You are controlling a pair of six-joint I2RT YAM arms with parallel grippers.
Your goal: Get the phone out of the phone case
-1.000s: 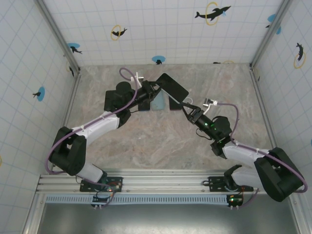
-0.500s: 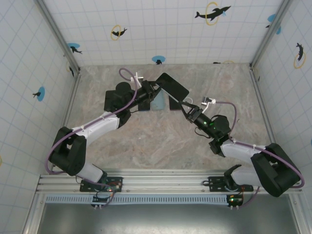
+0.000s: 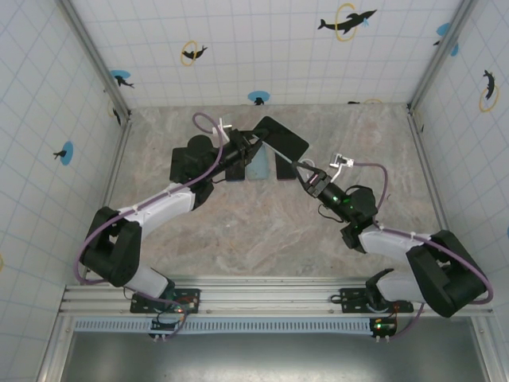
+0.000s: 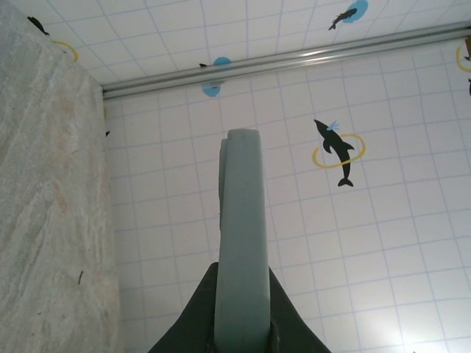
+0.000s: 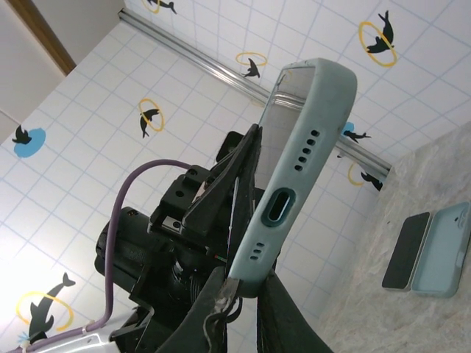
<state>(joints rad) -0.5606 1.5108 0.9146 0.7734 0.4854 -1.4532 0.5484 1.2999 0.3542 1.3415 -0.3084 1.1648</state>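
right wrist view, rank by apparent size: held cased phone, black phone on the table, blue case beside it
1. cased phone, nearest the camera
2. blue case and black phone: look alike, and the case is cut off

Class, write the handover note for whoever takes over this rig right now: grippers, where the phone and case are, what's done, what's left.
Left gripper: shut on one end of the phone case, held up off the table.
Right gripper: shut on the case's port end.
Phone: seated in the case.
Done: cased phone lifted, gripped at both ends.
Left: work the phone out of the case.
Also on the table: a separate dark phone and a pale blue case, side by side.
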